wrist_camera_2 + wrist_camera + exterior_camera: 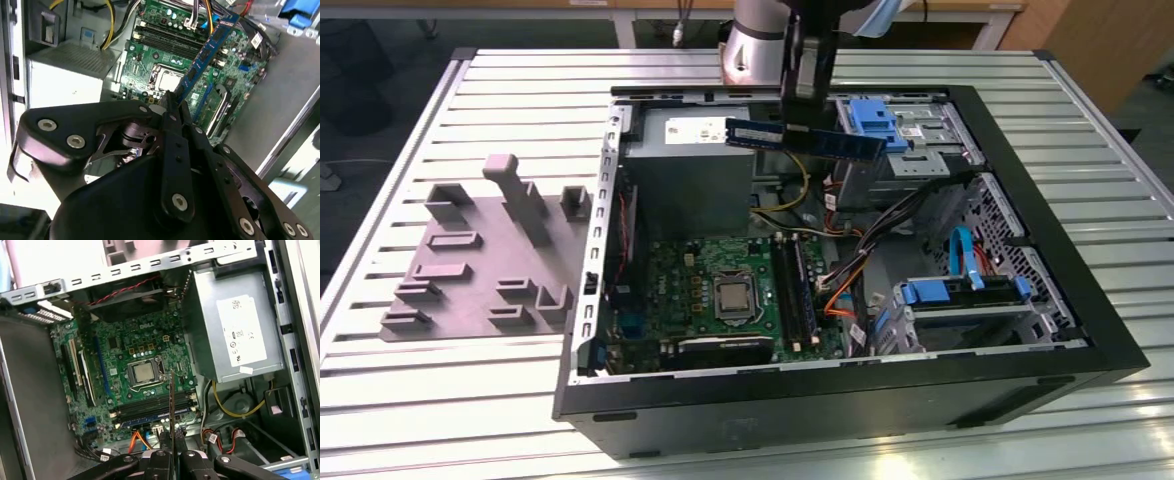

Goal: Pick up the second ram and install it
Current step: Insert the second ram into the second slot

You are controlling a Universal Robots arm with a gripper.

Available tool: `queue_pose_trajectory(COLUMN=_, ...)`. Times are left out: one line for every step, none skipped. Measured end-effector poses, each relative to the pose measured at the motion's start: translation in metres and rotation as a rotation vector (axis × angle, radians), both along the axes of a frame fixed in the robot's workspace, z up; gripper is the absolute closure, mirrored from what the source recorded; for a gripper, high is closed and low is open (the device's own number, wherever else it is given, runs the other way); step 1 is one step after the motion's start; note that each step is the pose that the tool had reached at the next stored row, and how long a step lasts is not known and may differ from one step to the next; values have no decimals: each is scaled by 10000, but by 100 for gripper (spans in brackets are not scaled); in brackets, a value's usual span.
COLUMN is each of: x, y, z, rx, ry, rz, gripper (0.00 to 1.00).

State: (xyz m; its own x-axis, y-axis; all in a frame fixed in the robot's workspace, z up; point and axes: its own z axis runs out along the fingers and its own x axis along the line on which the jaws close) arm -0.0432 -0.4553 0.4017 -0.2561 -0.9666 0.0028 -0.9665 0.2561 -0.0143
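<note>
Above the case, second ram pinched between fingers

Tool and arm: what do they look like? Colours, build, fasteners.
The tool is matte black. It is built from flat linkage plates with rounded ends, joined by round silver pins and screws, and it narrows to slim black fingers. In the exterior view, the arm above it is a silver-grey cylinder that meets a black mount.
</note>
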Motion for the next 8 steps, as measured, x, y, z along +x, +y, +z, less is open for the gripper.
queue_pose_trajectory(x=0, y=0, z=-6, rx=-1, ry=0, rz=-181, gripper=86)
queue_pose_trajectory(x=0, y=0, z=-13, rx=-1, ry=0, rz=-360, gripper=86)
queue_pose_trajectory(x=0, y=0, z=-19, rx=-2, ry=0, rz=-540, gripper=86)
queue_pose_trajectory(x=0, y=0, z=-26, rx=-2, ry=-1, rz=-720, gripper=86)
queue_pose_trajectory(x=0, y=0, z=-34, rx=-2, ry=-1, rz=-917, gripper=86)
queue_pose_trajectory(x=0, y=0, z=-41, rx=-3, ry=-1, rz=-1096, gripper=86)
queue_pose_trajectory(x=0, y=0, z=-48, rx=-4, ry=0, rz=-1275, gripper=86)
queue_pose_trajectory(x=0, y=0, z=-55, rx=-3, ry=-1, rz=-1457, gripper=86)
